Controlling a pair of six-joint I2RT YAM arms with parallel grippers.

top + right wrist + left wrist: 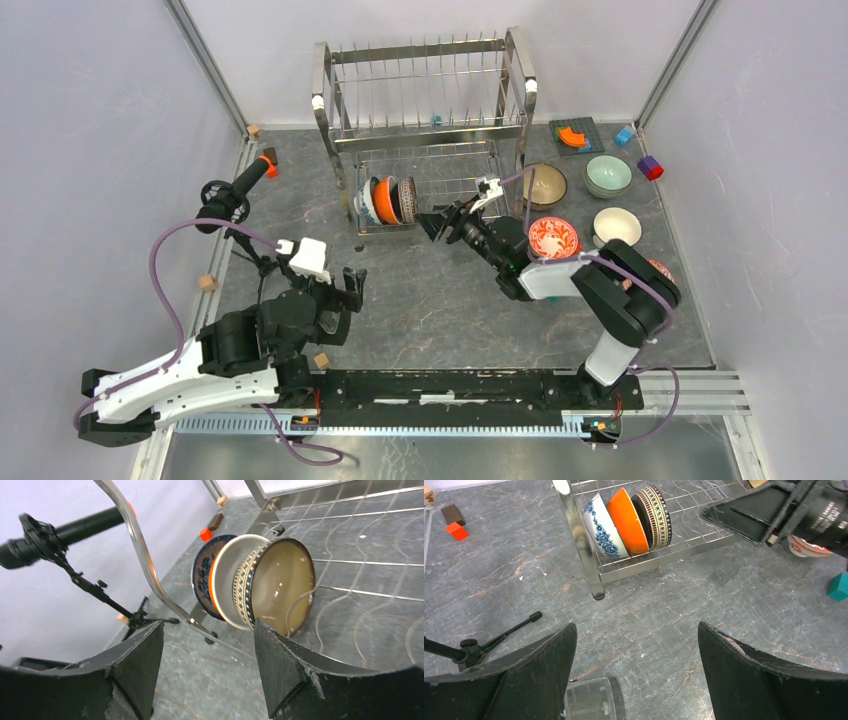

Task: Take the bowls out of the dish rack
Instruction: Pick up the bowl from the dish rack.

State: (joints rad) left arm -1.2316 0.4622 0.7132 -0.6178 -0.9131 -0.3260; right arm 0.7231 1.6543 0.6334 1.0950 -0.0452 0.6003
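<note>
right gripper (428,224) open, empty: straddle the rim of the banded bowl (280,587) squarely, then lift clear of the rack (576,535).

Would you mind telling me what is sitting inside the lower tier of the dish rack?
Three bowls stand on edge in the dish rack: a blue-and-white bowl, an orange bowl and a band-patterned bowl, nested closely. The band-patterned one covers most of the orange bowl's inside.
</note>
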